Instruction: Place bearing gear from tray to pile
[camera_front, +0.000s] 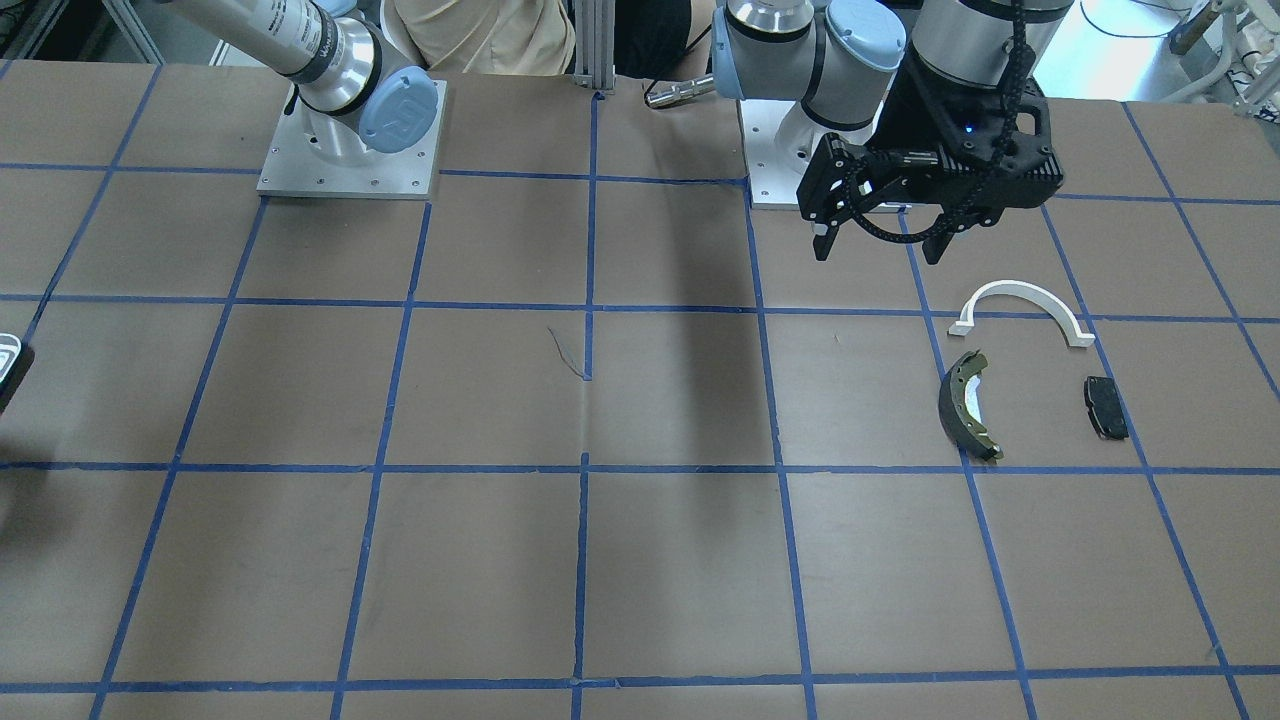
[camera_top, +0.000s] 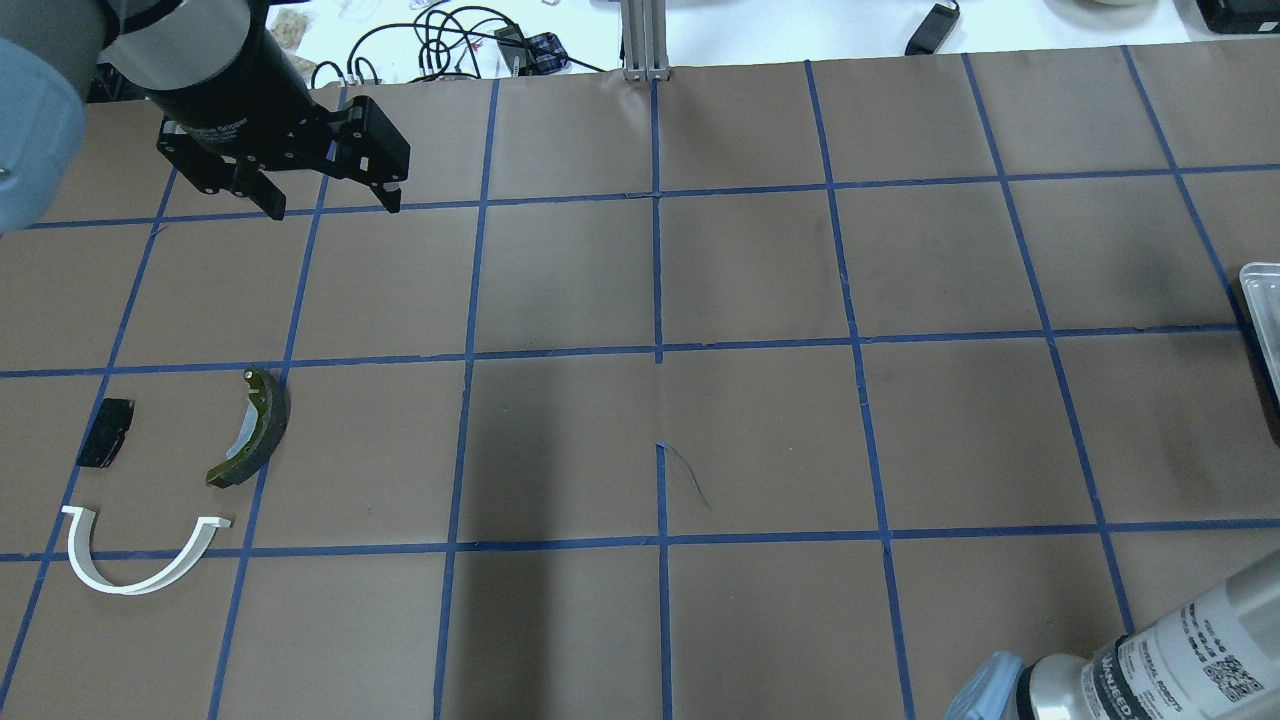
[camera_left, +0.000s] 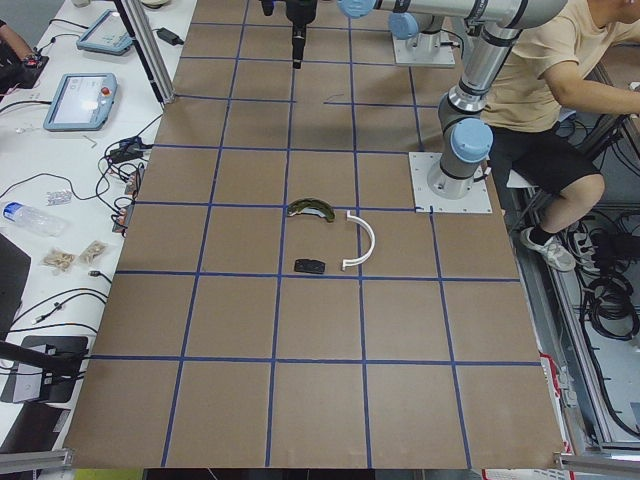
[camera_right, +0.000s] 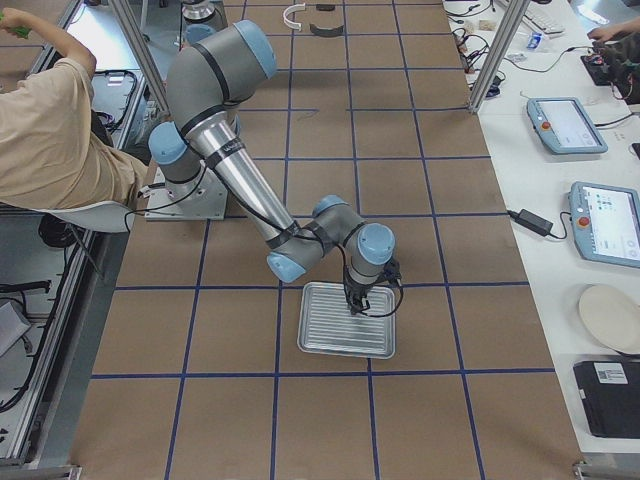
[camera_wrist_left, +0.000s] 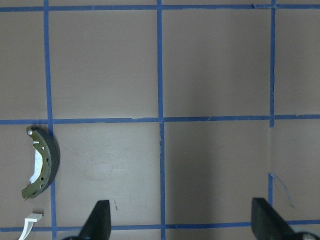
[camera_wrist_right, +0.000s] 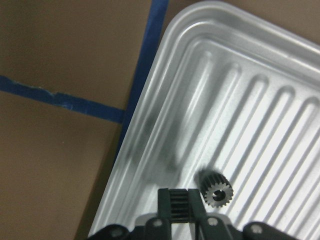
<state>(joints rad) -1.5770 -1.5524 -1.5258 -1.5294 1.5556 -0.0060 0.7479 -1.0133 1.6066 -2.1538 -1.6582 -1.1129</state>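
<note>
In the right wrist view my right gripper hangs over the ribbed metal tray, its fingers drawn close on a small black toothed gear seen edge-on. A second black gear with a centre hole lies flat on the tray, just right of the fingertips. The pile lies far off on the table's other side: a white half-ring arch, a dark brake shoe with olive lining and a small black pad. My left gripper hovers open and empty beyond the pile.
The brown table carries a blue tape grid. The tray's edge shows at the right of the overhead view. A seated person is beside the robot bases. Tablets and cables lie on the side benches.
</note>
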